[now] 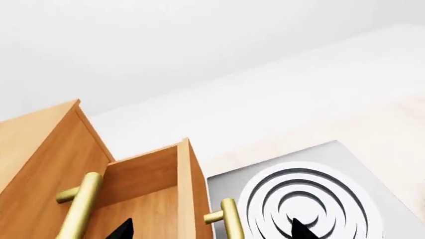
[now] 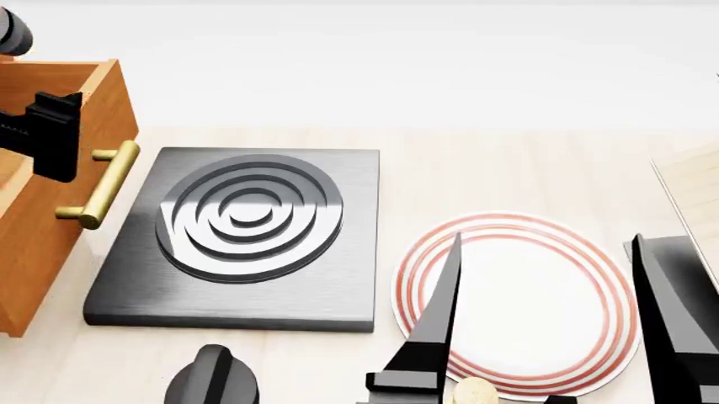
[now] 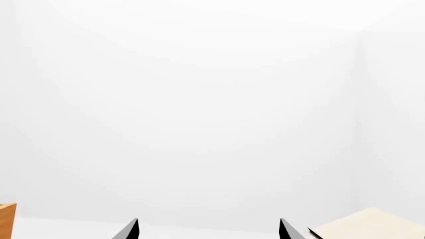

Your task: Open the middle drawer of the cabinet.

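The orange-brown cabinet (image 2: 34, 252) stands at the far left; it also shows in the left wrist view (image 1: 40, 149). The middle drawer (image 1: 149, 174) stands pulled out past the cabinet's front, its brass bar handle (image 1: 229, 219) facing the stove plate. That handle shows in the head view (image 2: 103, 195). My left gripper (image 1: 212, 231) is open, its black fingertips (image 1: 123, 230) on either side of the drawer front and handle, gripping nothing. In the head view the left gripper (image 2: 47, 135) sits above the drawer. My right gripper (image 2: 556, 328) is open and empty above the plate.
A dark stove plate (image 2: 242, 240) with grey rings lies right of the cabinet. A white plate (image 2: 517, 295) with red rings lies further right. A pale wooden rack (image 2: 691, 194) is at the right edge. Another drawer's brass handle (image 1: 79, 209) shows beside the open drawer. A black knob (image 2: 214, 380) is near the front.
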Available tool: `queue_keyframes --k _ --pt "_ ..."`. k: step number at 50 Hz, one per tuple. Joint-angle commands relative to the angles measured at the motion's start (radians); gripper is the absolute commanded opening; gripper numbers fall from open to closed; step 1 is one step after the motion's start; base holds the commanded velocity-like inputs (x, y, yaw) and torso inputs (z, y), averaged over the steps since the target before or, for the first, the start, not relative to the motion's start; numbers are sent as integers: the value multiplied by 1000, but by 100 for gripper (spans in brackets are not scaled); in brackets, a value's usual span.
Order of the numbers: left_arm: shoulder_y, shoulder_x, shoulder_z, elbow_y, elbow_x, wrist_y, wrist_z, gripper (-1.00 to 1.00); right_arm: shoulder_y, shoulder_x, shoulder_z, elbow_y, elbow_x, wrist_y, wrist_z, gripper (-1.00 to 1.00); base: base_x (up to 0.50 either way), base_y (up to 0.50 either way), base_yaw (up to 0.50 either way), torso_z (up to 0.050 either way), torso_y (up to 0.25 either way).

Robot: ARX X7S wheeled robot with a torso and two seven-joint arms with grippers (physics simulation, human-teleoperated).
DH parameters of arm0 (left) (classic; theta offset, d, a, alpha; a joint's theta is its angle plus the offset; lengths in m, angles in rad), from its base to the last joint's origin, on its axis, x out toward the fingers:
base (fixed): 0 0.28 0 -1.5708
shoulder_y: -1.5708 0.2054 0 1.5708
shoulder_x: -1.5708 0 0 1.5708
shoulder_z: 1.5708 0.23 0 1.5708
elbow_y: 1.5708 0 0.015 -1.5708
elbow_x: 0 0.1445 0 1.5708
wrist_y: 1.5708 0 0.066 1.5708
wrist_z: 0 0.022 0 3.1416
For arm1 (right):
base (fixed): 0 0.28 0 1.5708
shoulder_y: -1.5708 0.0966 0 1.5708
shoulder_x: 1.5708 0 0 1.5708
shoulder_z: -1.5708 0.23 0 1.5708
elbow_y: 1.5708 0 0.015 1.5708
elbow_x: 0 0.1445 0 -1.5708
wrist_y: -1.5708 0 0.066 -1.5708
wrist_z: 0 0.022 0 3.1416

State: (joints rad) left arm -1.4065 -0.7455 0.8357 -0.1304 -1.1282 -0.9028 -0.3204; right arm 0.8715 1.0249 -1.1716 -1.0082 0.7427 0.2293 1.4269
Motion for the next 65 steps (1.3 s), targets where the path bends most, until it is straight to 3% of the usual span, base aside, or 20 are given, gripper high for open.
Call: queue_keyframes --k 1,65 --pt "-44 71 -5 -155 37 -24 56 100 -2 -18 24 2 -21 -4 -25 100 0 0 0 0 0" --pt "-42 276 102 -685 212 131 243 100 -12 -24 22 16 -30 -13 -41 100 0 0 0 0 0"
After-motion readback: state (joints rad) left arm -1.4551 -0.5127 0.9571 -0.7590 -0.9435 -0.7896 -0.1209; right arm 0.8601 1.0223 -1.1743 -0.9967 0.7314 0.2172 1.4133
